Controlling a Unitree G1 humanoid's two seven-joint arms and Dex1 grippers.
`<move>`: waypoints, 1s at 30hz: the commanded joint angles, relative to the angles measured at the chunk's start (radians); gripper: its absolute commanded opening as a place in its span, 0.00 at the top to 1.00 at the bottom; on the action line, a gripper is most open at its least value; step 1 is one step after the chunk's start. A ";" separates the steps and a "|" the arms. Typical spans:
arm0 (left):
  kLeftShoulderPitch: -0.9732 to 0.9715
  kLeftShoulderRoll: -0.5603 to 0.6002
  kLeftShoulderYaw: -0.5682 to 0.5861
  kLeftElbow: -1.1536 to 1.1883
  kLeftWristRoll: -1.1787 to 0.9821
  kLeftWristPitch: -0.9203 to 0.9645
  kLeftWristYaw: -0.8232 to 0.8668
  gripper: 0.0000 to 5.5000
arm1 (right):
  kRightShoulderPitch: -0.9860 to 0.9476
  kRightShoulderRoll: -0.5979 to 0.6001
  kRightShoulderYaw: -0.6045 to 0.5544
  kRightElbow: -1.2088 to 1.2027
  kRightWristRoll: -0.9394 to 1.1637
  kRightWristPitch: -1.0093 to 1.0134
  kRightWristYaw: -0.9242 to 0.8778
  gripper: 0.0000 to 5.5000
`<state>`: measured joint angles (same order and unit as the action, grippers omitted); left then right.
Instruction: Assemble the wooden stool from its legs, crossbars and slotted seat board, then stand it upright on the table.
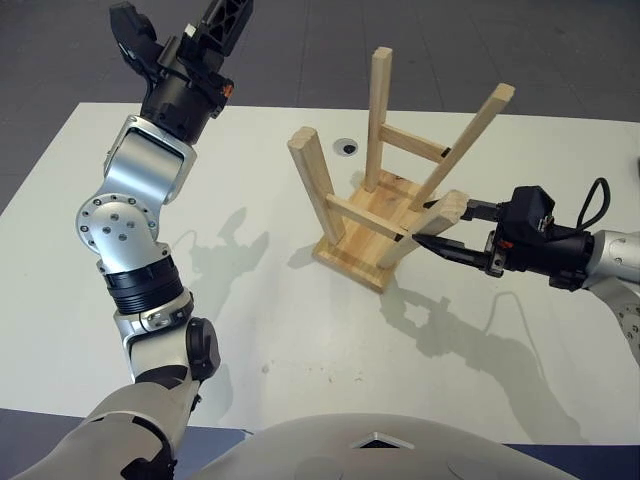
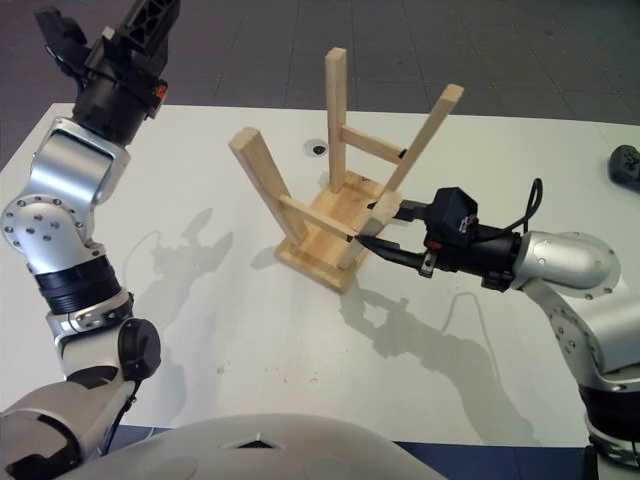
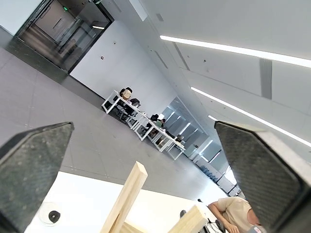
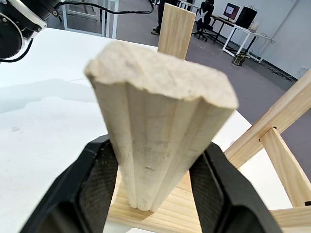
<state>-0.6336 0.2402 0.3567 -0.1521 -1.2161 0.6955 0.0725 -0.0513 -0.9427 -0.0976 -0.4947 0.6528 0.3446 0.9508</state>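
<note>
Pale wood stands out against the white table (image 1: 300,350). The stool (image 1: 385,215) sits upside down near the table's middle, toward one o'clock from the robot. Its seat board (image 1: 350,258) is underneath and four legs point up, joined by crossbars (image 1: 365,217). I cannot tell whether the board lies fully flat.

The right gripper (image 1: 443,224) comes in from the stool's three o'clock side and is clamped on the near right leg (image 1: 440,215), close to the leg's free end. In the right wrist view its black pads (image 4: 97,184) press both faces of that leg. The left gripper (image 1: 178,25) is held high at about ten o'clock, spread wide with nothing in it, well apart from the stool.

The assembly looks finished, so the step in hand appears to be adjusting the upside-down stool before turning it onto its feet. A hold on one leg end gives a long lever, and the stool may swing or twist in the pads. The joints may also loosen if they are only pushed together.

- Bring the left gripper down to take the leg (image 1: 318,185) at the stool's nine o'clock before lifting.
- Keep one edge of the seat board on the table as a pivot and roll the stool slowly.
- Hold the grip firm until all four feet are down.
- Release one side at a time.
</note>
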 commanded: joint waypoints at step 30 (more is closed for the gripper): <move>0.259 0.033 -0.095 -0.259 0.321 0.000 0.066 0.02 | -0.167 0.164 -0.423 0.252 0.834 0.485 -0.404 0.02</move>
<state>-0.4597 0.2568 0.2865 -0.2650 -0.9601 0.6726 0.0727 -0.2422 -0.8260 -0.3318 -0.2586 1.1864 0.7836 0.8029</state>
